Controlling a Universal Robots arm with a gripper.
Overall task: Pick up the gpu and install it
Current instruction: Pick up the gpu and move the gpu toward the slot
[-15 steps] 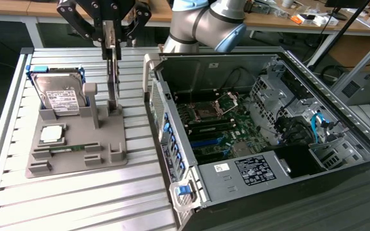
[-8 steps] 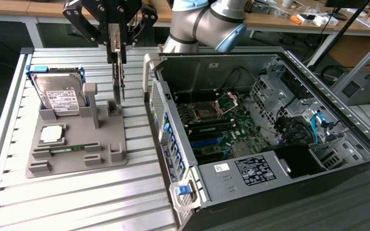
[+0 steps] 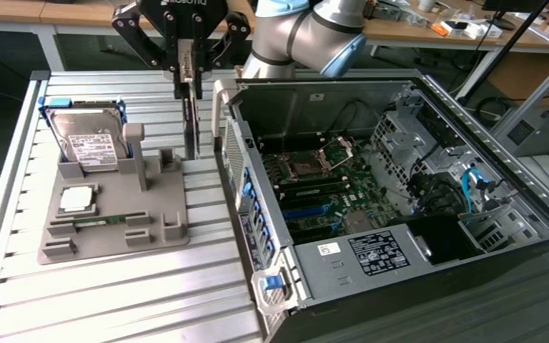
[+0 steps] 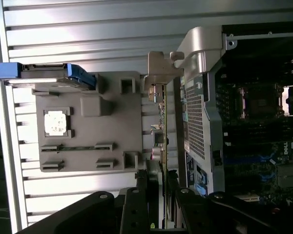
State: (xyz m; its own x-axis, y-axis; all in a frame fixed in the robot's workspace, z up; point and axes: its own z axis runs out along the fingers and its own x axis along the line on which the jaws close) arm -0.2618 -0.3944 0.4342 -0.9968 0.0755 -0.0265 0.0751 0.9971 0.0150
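The hand (image 3: 188, 84) points straight down from the arm. It is closed tight on the top edge of the gpu (image 3: 191, 128). The thin card stands upright between the gray holder (image 3: 112, 221) and the open computer case (image 3: 370, 179).

We saw the gpu (image 3: 191, 121) (image 4: 161, 126), a thin flat green circuit-board card with a silver metal bracket at one end. It stood upright on edge just outside the open grey metal computer case (image 3: 303, 100), its upper end clamped in the black gripper (image 3: 188, 77).
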